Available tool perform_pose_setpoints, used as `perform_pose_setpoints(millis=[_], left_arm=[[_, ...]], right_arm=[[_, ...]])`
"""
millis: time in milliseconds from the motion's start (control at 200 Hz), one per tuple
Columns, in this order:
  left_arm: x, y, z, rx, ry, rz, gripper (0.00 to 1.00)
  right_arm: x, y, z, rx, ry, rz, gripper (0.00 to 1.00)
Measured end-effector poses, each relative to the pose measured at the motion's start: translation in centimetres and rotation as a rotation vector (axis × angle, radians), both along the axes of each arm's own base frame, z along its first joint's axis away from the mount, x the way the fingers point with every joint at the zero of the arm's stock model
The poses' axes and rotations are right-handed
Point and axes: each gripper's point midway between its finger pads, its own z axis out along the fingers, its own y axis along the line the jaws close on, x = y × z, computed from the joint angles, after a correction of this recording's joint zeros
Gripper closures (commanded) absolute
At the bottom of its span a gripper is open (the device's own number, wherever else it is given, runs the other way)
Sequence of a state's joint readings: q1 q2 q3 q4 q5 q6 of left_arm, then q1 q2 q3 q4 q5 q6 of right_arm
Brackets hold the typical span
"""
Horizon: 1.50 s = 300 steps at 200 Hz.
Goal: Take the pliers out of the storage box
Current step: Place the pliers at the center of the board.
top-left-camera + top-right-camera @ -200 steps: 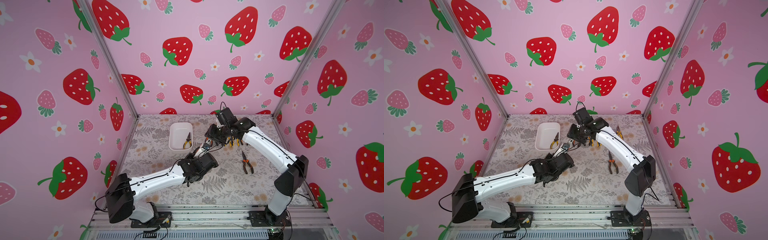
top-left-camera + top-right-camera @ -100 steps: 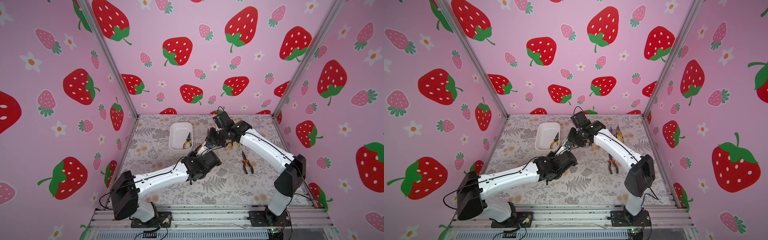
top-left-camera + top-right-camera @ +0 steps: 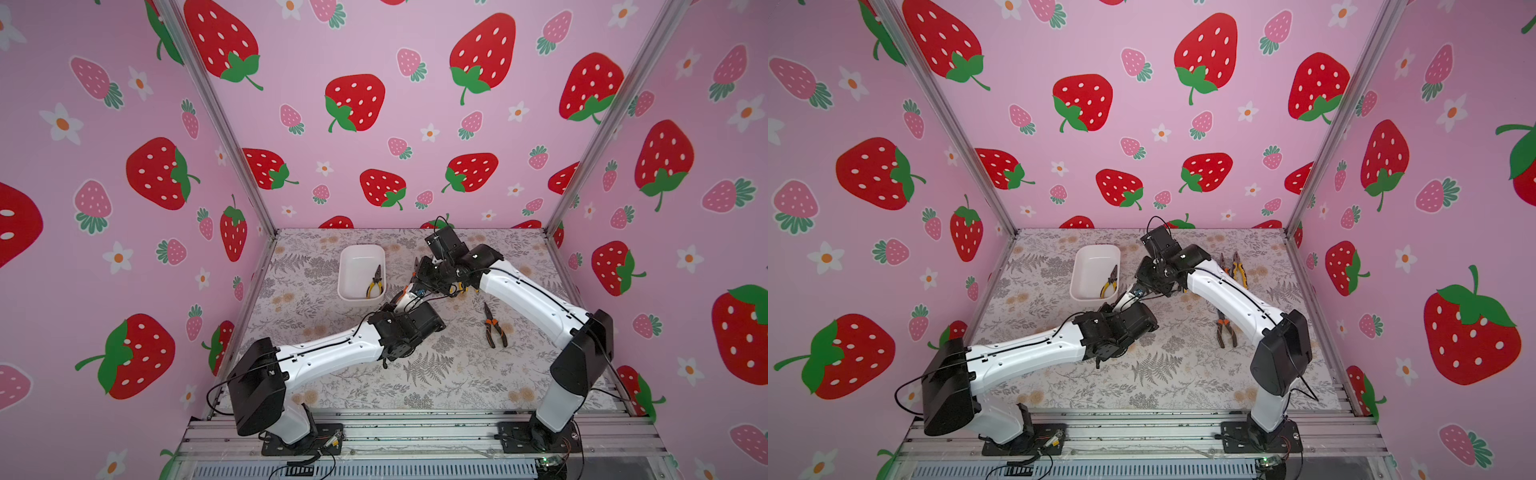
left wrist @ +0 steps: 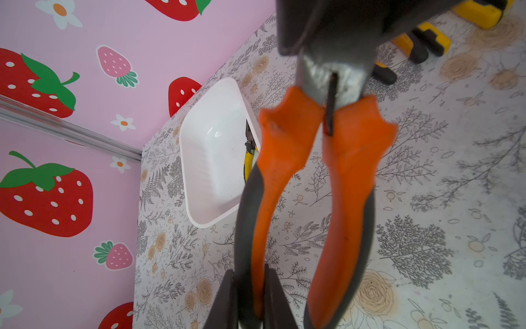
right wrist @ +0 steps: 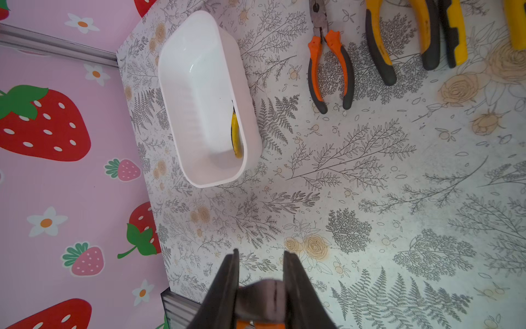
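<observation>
The white storage box (image 3: 355, 266) (image 3: 1092, 266) (image 4: 210, 171) (image 5: 196, 94) lies at the back left of the table. One yellow-handled pliers (image 3: 375, 283) (image 3: 1109, 282) (image 5: 235, 134) rests along its right wall. Just right of the box, an orange-and-black pliers (image 4: 287, 159) (image 3: 402, 296) hangs in the air between both arms. My left gripper (image 4: 250, 273) (image 3: 398, 302) is shut on one of its handles. My right gripper (image 5: 260, 253) (image 3: 417, 283) is shut on its grey metal head (image 5: 262, 299).
Another orange-handled pliers (image 3: 494, 326) (image 3: 1225, 330) (image 5: 330, 65) lies on the floral table right of centre. Yellow-handled pliers (image 3: 1237, 268) (image 5: 398, 37) lie by the back right, partly behind the right arm. Pink strawberry walls close three sides.
My right gripper has moved down a little and narrowed onto the head of the held pliers. The left gripper, still gripping the handle, has shifted slightly toward the back.
</observation>
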<state>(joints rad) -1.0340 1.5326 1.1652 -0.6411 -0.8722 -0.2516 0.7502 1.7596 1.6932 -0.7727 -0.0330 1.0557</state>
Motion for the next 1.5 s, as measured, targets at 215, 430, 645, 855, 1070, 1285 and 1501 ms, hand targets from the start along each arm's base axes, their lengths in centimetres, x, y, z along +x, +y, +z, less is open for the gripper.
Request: perform_pose_setpoints(millis=[215,430,645,855,1070,1285,1501], left_arm=[[-0.4,-0.4,-0.1,-0.057,0.035,-0.003,0.65],[-1.0,-0.5,2.1,-0.195,0.024,0.0,0.67],[-2.0,-0.1,4.5,-0.337,0.011,0.004,0.68],[-3.0,1.3,5.3,-0.392,0.001,0.014,0.69],[-3.8,1.7,2.5,-0.37,0.058,0.022,0.7],[-3.8,1.6,2.2,-0.376,0.066,0.021,0.7],[-3.8,1.3,1.8,-0.372,0.076,0.019,0.7]], right_arm=[[-0.3,-0.3,-0.8,-0.033,0.0,0.006,0.99],[-0.1,-1.7,-1.3,-0.112,-0.02,0.03,1.0],[0.6,-4.0,-1.9,-0.238,-0.073,0.098,1.0],[-0.1,-7.7,-3.0,-0.326,-0.103,0.271,1.0],[0.4,-11.1,-4.3,-0.434,-0.085,0.418,1.0],[1.4,-13.3,-8.0,-0.489,0.004,0.494,1.0],[1.5,-14.7,-11.9,-0.509,0.103,0.536,1.0]])
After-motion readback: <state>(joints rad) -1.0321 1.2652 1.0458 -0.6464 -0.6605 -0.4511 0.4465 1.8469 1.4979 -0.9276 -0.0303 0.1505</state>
